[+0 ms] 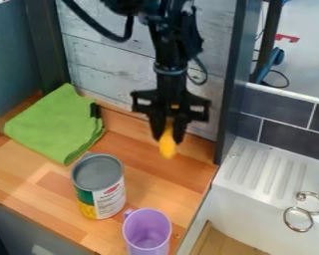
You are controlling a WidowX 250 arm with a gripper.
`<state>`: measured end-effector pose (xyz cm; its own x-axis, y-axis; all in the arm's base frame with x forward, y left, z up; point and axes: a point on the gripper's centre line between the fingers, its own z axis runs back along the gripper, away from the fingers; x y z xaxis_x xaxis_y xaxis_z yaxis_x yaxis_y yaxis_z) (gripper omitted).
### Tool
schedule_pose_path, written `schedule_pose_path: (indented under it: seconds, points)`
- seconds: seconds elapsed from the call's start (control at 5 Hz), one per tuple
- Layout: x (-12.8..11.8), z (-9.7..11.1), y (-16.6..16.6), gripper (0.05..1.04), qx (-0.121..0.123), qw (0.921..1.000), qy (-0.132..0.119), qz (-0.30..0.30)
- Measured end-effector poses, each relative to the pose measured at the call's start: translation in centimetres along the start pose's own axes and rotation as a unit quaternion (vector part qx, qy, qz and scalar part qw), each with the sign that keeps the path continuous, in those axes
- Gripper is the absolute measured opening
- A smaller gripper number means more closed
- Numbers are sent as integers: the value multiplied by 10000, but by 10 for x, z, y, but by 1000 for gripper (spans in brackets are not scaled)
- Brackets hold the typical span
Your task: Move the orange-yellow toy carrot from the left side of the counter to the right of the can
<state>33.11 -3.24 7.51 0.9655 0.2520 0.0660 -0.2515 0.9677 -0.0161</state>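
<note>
Over the back right part of the wooden counter hangs the black gripper (167,135), pointing down. It is shut on a yellow object (167,145), whose rounded lower end sticks out below the fingertips; its upper part is hidden between them. In front and to the left stands a tin can (100,189) with a grey top and a green, white and yellow label. A purple cup (147,231) with a handle stands upright by the counter's front right edge. The folded green cloth (56,123) lies at the back left.
The wooden counter (56,179) ends at a dark post (230,94) on the right. Beyond it sits a white sink with a ridged drainboard (268,162) and metal rings (298,219). A pale plank wall (109,62) rises behind the counter.
</note>
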Motion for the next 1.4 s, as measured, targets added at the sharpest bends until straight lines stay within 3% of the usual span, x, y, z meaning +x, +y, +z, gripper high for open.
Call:
schedule_pose_path:
  seconds: [0.2,0.4,0.6,0.8,1.0,1.2,1.4]
  points:
    - [-20,-19,0,358,-406,9984,316,-217]
    - [-26,-43,13,358,-437,9973,573,-167]
    - [-24,-48,8,358,-618,9950,477,-624]
    - [-25,-58,7,358,-635,9935,543,-774]
    - [-26,-60,6,427,-637,9927,650,-791]
    - [-29,-50,15,735,3,9937,891,-686]
    - [-25,-17,18,985,348,9943,768,-656]
